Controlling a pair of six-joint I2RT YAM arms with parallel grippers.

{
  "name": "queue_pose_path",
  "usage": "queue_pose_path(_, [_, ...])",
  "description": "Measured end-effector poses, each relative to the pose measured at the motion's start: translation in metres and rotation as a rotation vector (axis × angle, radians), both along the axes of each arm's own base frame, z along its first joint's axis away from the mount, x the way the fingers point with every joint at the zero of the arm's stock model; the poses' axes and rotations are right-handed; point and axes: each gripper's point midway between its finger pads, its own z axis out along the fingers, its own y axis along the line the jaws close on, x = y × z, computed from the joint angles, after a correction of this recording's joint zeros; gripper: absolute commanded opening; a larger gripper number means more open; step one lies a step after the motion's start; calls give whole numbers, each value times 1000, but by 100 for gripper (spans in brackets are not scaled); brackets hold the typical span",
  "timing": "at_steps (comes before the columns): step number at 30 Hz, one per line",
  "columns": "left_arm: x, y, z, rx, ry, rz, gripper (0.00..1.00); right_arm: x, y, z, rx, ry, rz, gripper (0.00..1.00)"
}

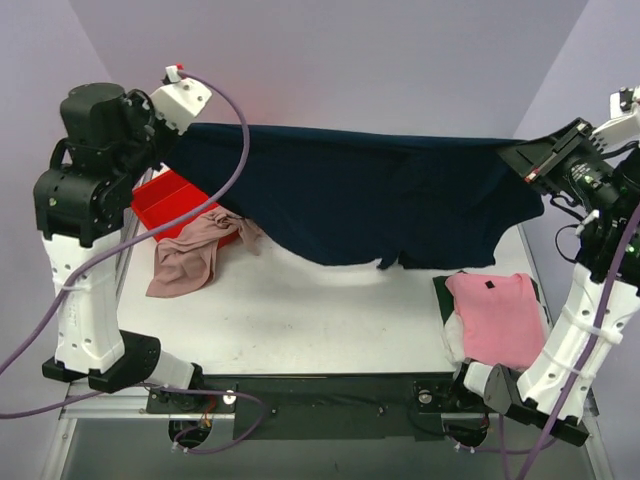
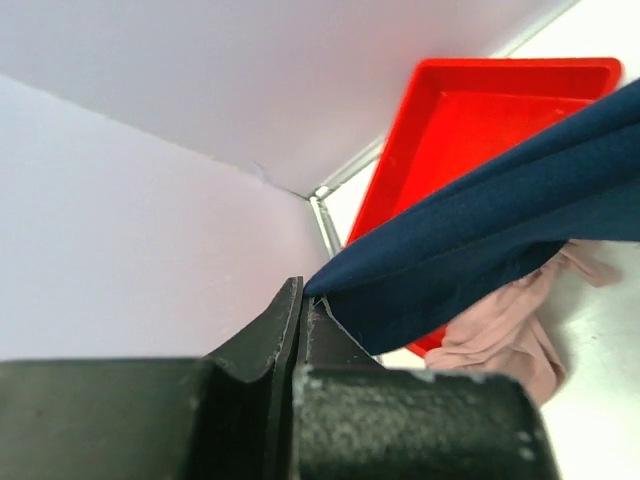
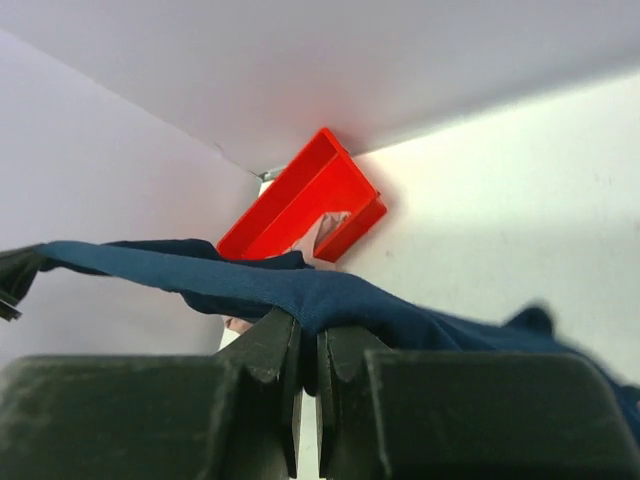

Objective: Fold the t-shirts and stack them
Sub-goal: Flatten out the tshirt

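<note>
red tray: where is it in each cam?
Top external: red tray at the far left, its back part hidden under the navy t-shirt.
Left wrist: upper right, with the navy cloth crossing in front of its near end.
Right wrist: centre, by the wall corner, just above the navy cloth.
Shared landmark: the navy t-shirt, stretched across all three views.

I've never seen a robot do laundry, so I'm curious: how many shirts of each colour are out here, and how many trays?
Navy t-shirt: 1
Bright pink t-shirt: 1
Beige-pink t-shirt: 1
Red tray: 1
Total: 4 things, 3 shirts and 1 tray
</note>
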Motion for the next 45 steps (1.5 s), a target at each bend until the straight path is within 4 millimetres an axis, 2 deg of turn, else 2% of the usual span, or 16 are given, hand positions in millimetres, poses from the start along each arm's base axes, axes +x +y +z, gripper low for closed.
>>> queue_pose_path(6, [-38, 32, 54, 14, -170, 115, 0, -42, 33, 69, -102, -223, 69, 0])
queue_pose_path(10, [-68, 60, 86, 38, -280, 231, 0, -75, 56, 101, -136, -352, 136, 0])
queue_pose_path(13, [-89, 79, 112, 45, -374, 317, 0, -109, 74, 126, -175, -474, 189, 0])
queue_pose_path(17, [-112, 95, 136, 25, -468, 392, 0, -152, 97, 141, -222, -602, 290, 0])
queue_pose_path(20, [-128, 103, 141, 12, -494, 423, 0, -179, 111, 140, -240, -657, 372, 0])
queue_pose_path(23, [-137, 104, 138, -10, -493, 420, 0, -189, 116, 135, -243, -667, 408, 0])
queue_pose_path(26, [-137, 98, 124, -30, -451, 387, 0, -186, 116, 125, -234, -646, 421, 0])
queue_pose_path(28, [-130, 90, 106, -34, -391, 346, 0, -175, 114, 117, -223, -616, 426, 0])
queue_pose_path(31, [-106, 70, 58, -19, -236, 258, 0, -143, 107, 92, -195, -526, 434, 0])
queue_pose_path(34, [-66, 42, -24, 6, 14, 159, 0, -91, 96, 53, -139, -385, 436, 0])
queue_pose_path(35, [-49, 31, -70, 19, 142, 127, 0, -67, 91, 35, -111, -323, 437, 0])
queue_pose_path(36, [-44, 28, -89, 26, 196, 113, 0, -41, 86, 13, -82, -253, 436, 0])
queue_pose_path(39, [-12, 14, -181, 65, 420, 86, 0, 39, 68, -67, 12, -15, 429, 0])
queue_pose_path(41, [0, 9, -235, 89, 537, 80, 0, 93, 56, -131, 77, 157, 423, 0])
queue_pose_path(43, [8, 4, -271, 99, 598, 71, 0, 130, 49, -190, 126, 299, 421, 0])
queue_pose_path(45, [13, -3, -289, 105, 609, 55, 0, 156, 45, -249, 163, 428, 418, 0])
